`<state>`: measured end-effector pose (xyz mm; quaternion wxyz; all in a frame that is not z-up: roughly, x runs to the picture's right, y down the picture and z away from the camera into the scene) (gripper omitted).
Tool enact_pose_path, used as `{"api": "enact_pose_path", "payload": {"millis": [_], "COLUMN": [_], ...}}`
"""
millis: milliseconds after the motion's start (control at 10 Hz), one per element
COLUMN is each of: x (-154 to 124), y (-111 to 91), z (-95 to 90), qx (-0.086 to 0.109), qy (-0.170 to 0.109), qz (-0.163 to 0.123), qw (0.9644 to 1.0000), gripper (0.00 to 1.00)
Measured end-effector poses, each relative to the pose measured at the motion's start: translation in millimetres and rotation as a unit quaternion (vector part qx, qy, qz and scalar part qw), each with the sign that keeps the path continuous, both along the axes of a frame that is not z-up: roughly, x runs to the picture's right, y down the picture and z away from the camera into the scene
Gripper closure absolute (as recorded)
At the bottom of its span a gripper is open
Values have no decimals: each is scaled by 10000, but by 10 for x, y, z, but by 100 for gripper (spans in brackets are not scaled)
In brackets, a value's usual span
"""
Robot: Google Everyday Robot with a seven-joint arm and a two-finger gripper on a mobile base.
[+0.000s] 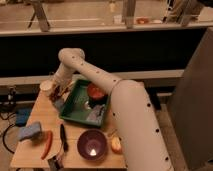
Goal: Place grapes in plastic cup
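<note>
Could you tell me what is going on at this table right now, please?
The robot's arm reaches over the green tray to the table's far left corner, with its gripper held well above the table near the small white plastic cup. A dark clump at the gripper may be the grapes, though that is not certain. The orange-red bowl sits in the tray. The purple bowl, a chili pepper and a round fruit lie nearer the front.

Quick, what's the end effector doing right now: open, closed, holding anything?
End effector: whether open or closed cannot be told, perhaps holding something; it is well above the table near the plastic cup.
</note>
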<state>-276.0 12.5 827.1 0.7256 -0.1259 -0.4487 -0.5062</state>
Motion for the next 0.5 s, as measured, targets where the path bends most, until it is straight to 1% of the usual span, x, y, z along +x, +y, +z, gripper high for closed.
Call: {"api": "enact_pose_path", "payload": {"millis": [200, 300, 400, 500], "x": [36, 16, -63, -119], "y": [169, 223, 293, 323], "z": [-54, -81, -113, -142], "qx": [34, 51, 89, 120], "qy": [-168, -258, -406, -494], "qz": [-49, -101, -197, -257], "qw": [9998, 9996, 9989, 9984], "gripper": [100, 100, 96, 89]}}
